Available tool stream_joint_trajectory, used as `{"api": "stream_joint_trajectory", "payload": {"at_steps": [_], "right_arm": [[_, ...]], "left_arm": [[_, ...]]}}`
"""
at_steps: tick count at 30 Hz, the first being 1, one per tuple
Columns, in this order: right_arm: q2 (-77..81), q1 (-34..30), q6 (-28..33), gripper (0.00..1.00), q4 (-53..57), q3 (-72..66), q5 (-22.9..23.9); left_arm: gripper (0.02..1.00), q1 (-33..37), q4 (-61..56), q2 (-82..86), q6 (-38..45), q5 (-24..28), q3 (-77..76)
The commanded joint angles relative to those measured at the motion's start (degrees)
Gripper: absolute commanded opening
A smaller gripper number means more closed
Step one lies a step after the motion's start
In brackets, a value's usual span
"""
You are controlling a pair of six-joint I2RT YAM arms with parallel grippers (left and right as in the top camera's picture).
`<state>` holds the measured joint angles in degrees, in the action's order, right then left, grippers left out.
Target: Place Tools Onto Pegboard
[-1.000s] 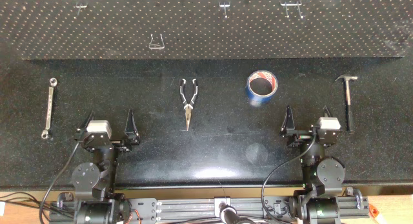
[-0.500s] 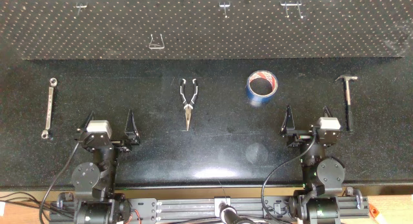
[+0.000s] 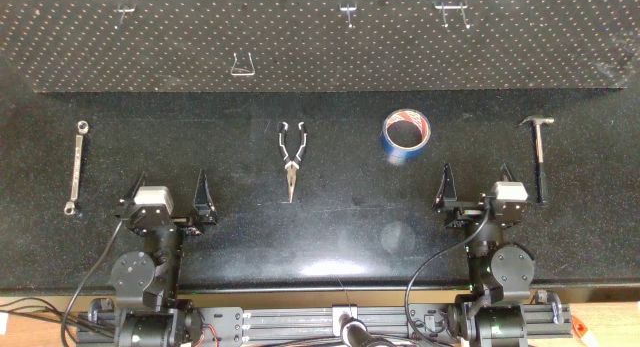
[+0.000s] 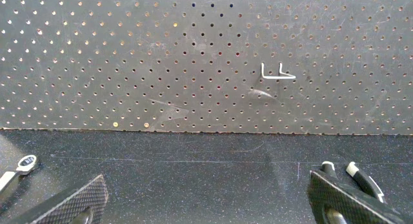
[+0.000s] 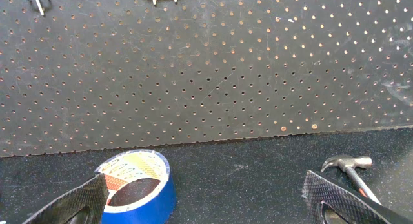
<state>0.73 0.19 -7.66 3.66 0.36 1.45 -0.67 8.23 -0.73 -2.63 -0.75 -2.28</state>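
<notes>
- Left and right jaws both wide open, empty
- Hammer (image 3: pixel 540 162) on table (image 3: pixel 350 222) at 3 o'clock, pegboard (image 3: pixel 320 47) at 12
- Best: pinch handle near head, approach hook (image 3: pixel 451 12) squarely

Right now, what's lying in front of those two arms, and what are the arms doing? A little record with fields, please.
Wrench: silver metal wrench, lying far left
Pliers: black-and-white-handled needle-nose pliers, middle
Tape: blue roll of tape, right of the pliers
Hammer: small black-handled hammer, far right
Pegboard: dark perforated pegboard with wire hooks, no tools hung
Left gripper: open, holding nothing
Right gripper: open, holding nothing
</notes>
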Motion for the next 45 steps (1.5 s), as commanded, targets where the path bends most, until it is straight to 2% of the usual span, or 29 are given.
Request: {"api": "stream_joint_trajectory", "payload": {"at_steps": [1,40,45], "right_arm": [[-0.7,0.4,0.4,0.980,0.3,-0.1,1.1],[-0.7,0.4,0.4,0.980,0.3,-0.1,1.1],[-0.7,0.4,0.4,0.980,0.3,-0.1,1.1]], "left_arm": [[0.996,0.3,0.3,0.3,0.3,0.8,0.2],[0.998,0.3,0.3,0.2,0.3,1.3,0.1],[0.996,0.3,0.0,-10.6,0.4,1.2,-5.8]]}}
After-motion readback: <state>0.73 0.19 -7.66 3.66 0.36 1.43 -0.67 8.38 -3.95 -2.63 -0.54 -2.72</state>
